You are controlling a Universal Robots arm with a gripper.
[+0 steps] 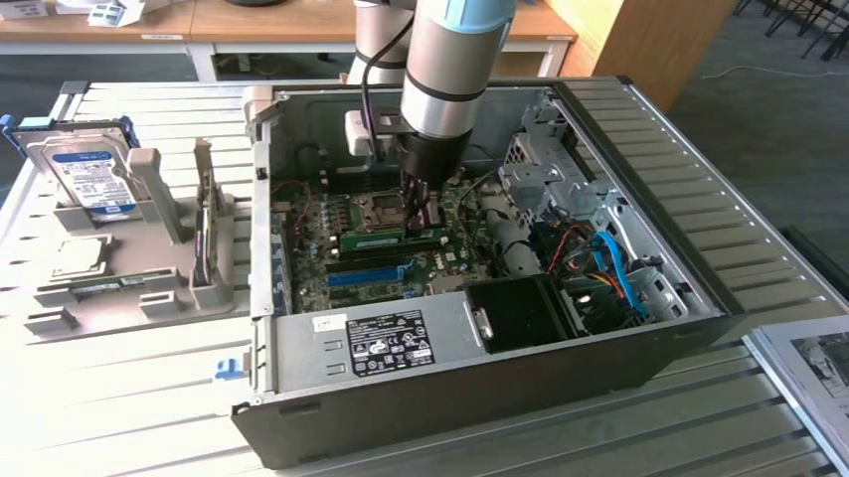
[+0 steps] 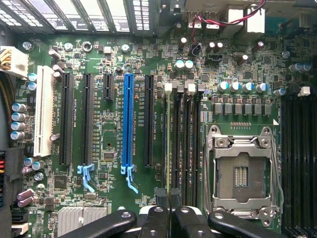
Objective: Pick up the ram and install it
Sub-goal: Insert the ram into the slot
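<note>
Wrist view: claw [image 2: 170, 201] pinched shut on the ram [image 2: 167, 139], stick edge-on among the black slots [image 2: 185, 148] beside the CPU socket [image 2: 242, 173]. Install step by the looks, pickup done. Probably needs a square, even push down, no twisting.

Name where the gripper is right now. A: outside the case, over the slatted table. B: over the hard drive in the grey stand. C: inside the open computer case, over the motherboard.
C: the gripper reaches down into the computer case, at the green ram on the motherboard, away from the hard drive.
</note>
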